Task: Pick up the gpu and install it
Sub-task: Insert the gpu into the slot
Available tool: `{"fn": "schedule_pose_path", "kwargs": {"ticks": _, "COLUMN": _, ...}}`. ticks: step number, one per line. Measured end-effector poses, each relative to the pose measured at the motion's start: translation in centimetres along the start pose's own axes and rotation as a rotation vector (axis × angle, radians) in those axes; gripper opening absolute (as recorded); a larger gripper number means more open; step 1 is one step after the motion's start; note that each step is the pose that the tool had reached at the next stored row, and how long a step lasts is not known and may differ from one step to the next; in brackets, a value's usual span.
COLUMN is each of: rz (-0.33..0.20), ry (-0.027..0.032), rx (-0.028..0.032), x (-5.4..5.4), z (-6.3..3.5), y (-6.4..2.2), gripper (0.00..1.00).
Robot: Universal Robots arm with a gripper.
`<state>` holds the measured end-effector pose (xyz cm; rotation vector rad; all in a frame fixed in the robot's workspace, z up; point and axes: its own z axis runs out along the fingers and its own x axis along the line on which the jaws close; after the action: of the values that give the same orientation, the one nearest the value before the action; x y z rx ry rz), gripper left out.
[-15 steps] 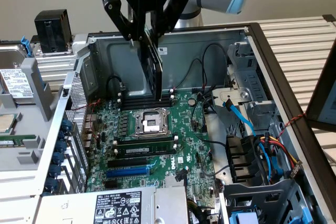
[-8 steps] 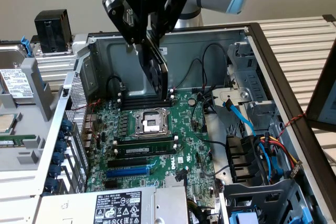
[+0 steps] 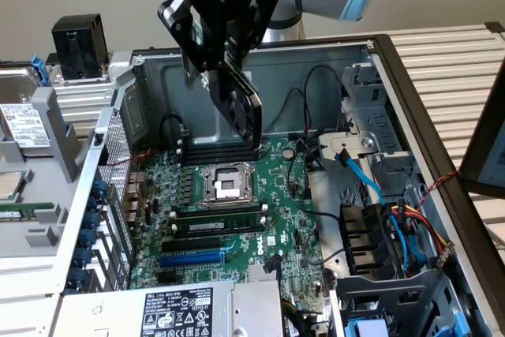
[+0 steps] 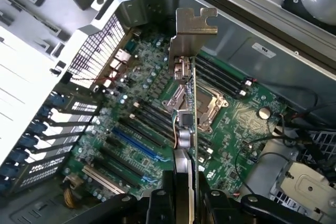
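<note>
My gripper (image 3: pixel 223 61) hangs over the open computer case, shut on the gpu (image 3: pixel 241 108). In the exterior view the card is a black shroud with a round fan, held on edge and tilted, its lower end just above the RAM slots. The wrist view looks along the gpu (image 4: pixel 186 124) edge-on, between my fingers (image 4: pixel 157 203). Its metal bracket (image 4: pixel 195 24) is at the far end, over the green motherboard (image 4: pixel 236 129). The card is in the air and touches no slot. The blue expansion slot (image 3: pixel 193 258) (image 4: pixel 134 142) lies free below.
The CPU socket (image 3: pixel 226 183) and black RAM slots (image 3: pixel 217 147) lie under the card. A power supply (image 3: pixel 173 309) sits at the case front, and coloured cables (image 3: pixel 394 219) and drive bays on the exterior view's right. A black cube box (image 3: pixel 79 35) and a hard drive (image 3: pixel 20 124) are outside on its left.
</note>
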<state>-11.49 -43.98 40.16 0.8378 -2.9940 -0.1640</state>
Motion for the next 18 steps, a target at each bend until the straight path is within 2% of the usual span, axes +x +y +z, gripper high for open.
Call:
{"fn": "schedule_pose_path", "kwargs": {"ticks": 3, "rz": -0.049, "ry": -0.0036, "rx": -0.0021, "x": 0.01, "z": 0.04, "y": 0.00, "gripper": 0.27}}
{"fn": "schedule_pose_path", "kwargs": {"ticks": 6, "rz": -0.103, "ry": -0.0035, "rx": -0.0077, "x": 0.01, "z": 0.08, "y": -0.01, "gripper": 0.27}}
{"fn": "schedule_pose_path", "kwargs": {"ticks": 12, "rz": -0.212, "ry": 0.0003, "rx": -0.0177, "x": 0.01, "z": 0.15, "y": -0.02, "gripper": 0.27}}
{"fn": "schedule_pose_path", "kwargs": {"ticks": 18, "rz": -0.320, "ry": 0.0069, "rx": -0.0227, "x": 0.01, "z": 0.22, "y": -0.03, "gripper": 0.27}}
